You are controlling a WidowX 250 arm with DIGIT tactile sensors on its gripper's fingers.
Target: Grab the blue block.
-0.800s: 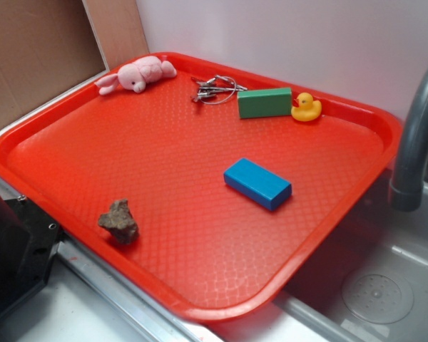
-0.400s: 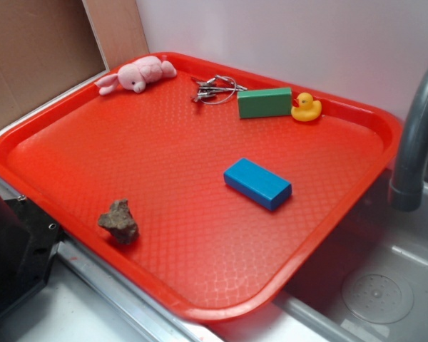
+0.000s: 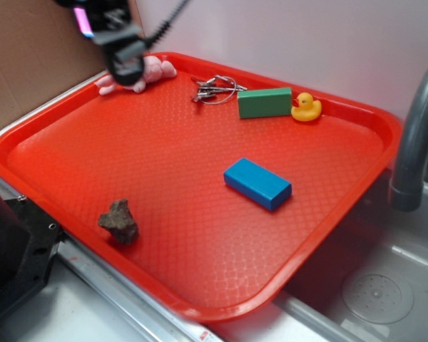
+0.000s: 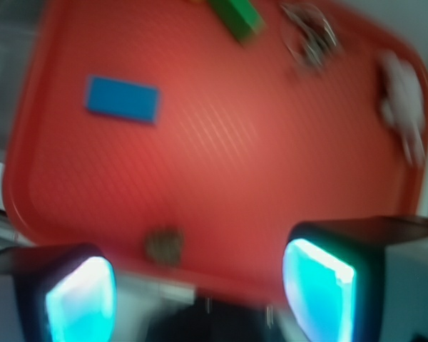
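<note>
Rock [image 3: 118, 221]: rough, brown, lumpy, on the near left of your tray.
Tray [image 3: 71, 153]: red plastic with a fine diamond pattern and a raised rim.
Blue block [image 3: 257, 183]: smooth, flat and rectangular, lying alone right of the tray's middle.
Green block [image 3: 265, 102]: same shape, at the far edge, with a yellow rubber duck [image 3: 306, 107] just beside it.
Gripper [image 4: 200, 285]: your wrist view shows both fingers spread wide with nothing between them; it hangs at the far left corner, well apart from the blue block.
</note>
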